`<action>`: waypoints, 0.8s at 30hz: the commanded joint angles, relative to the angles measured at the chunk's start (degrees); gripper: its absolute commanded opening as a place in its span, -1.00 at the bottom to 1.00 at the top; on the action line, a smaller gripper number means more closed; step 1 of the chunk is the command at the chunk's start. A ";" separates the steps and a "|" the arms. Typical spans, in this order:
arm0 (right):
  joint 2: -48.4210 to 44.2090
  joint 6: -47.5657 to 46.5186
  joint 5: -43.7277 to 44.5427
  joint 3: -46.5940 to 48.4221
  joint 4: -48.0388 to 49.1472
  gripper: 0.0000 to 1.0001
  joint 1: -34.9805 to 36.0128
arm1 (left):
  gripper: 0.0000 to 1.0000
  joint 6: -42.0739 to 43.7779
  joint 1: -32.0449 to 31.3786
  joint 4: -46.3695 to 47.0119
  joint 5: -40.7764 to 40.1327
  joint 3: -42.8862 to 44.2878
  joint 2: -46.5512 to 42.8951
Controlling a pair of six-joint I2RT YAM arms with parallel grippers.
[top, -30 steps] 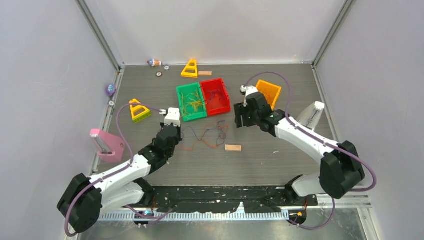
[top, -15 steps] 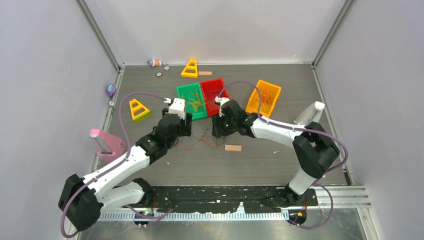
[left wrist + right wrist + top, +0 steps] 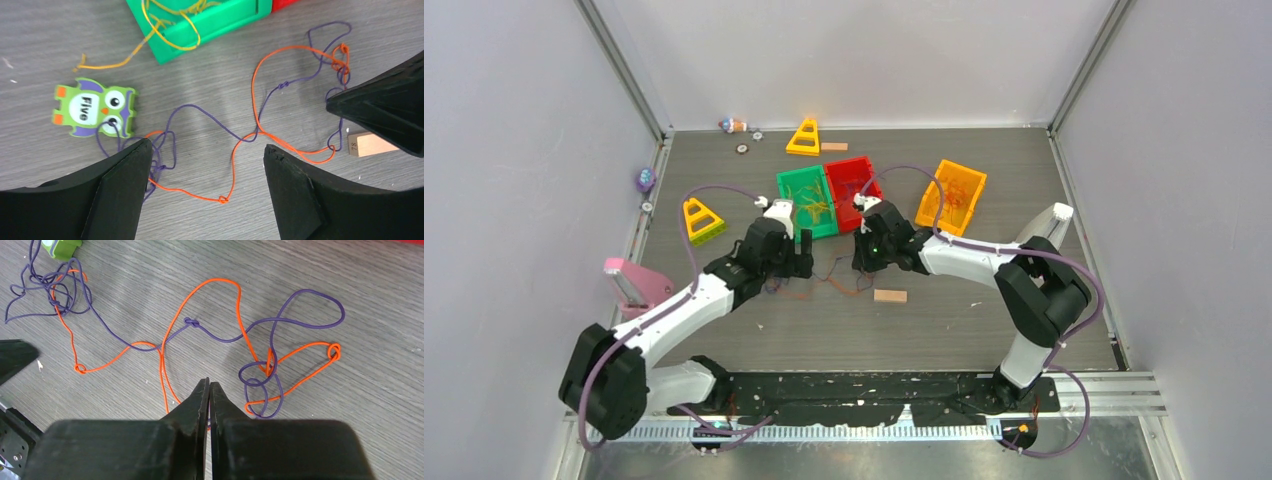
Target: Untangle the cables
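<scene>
A tangle of thin orange and purple cables lies on the table in front of the green bin. My left gripper hovers open over the tangle's left part, a knotted orange strand between its fingers, untouched. My right gripper is down on the tangle's right part, where orange and purple strands run under its fingers. Its jaws are shut, with a sliver of purple cable in the slit. Yellow cables lie in the green bin, and one yellow cable hangs out onto the table.
Green bin, red bin and orange bin stand behind the tangle. A green owl tile lies at its left and a small wooden block at its right. Yellow triangles and a pink piece sit further off.
My right arm swung left from the orange bin to the tangle and its jaws shut. My left gripper moved forward over the cables and opened.
</scene>
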 commanded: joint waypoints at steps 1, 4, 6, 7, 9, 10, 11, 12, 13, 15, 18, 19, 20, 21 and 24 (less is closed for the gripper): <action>-1.66 -1.51 -0.28 1.35 1.20 -0.89 0.08 | 0.63 -5.11 1.93 1.00 8.95 1.48 4.57; -3.51 -1.80 -0.46 -0.81 2.61 -0.89 0.06 | 0.56 -10.48 3.01 2.56 10.63 1.45 7.05; -4.48 -1.73 -0.76 -1.84 3.61 -0.89 0.08 | 0.50 -15.81 3.45 3.29 10.50 1.58 8.77; -4.84 -1.81 -0.76 -2.08 3.84 -0.89 0.08 | 0.49 -19.45 3.50 3.61 9.98 1.68 9.63; -5.15 -1.68 -0.79 -2.74 4.29 -0.89 0.06 | 0.43 -25.68 3.52 3.38 7.75 2.09 11.50; -5.29 -1.63 -0.79 -3.10 4.52 -0.89 0.08 | 0.42 -28.11 3.51 3.00 6.68 2.51 12.45; -5.43 -1.50 -0.82 -3.24 4.55 -0.89 0.08 | 0.40 -29.78 3.51 2.72 5.89 3.08 13.61; -5.47 -1.36 -0.84 -3.49 4.65 -0.89 0.08 | 0.36 -31.61 3.51 2.14 4.78 3.70 14.75; -5.65 -1.34 -0.94 -3.65 4.71 -0.89 0.08 | 0.33 -33.00 3.51 2.00 3.98 4.13 16.16; -6.02 -0.98 -1.16 -4.34 5.10 -0.89 0.08 | 0.21 -35.21 3.51 2.46 2.68 5.12 20.15; -7.52 -0.64 -1.24 -5.23 5.66 -0.89 0.11 | -0.68 -36.30 3.51 5.56 2.38 6.07 24.82; -7.92 -0.62 -0.83 -5.64 5.48 -0.89 0.05 | -0.98 -36.37 3.51 6.48 2.66 6.27 25.77; -8.95 -0.73 0.74 -5.78 4.29 -0.89 0.02 | -1.00 -36.06 3.58 6.54 2.86 6.60 26.07; -9.47 -0.89 1.79 -5.86 3.12 -0.89 -0.46 | -1.00 -34.81 3.59 6.00 2.81 7.03 25.51; -13.54 -0.33 7.42 -7.33 -3.05 -0.89 -3.73 | -1.00 -29.19 3.57 3.95 0.94 6.70 19.24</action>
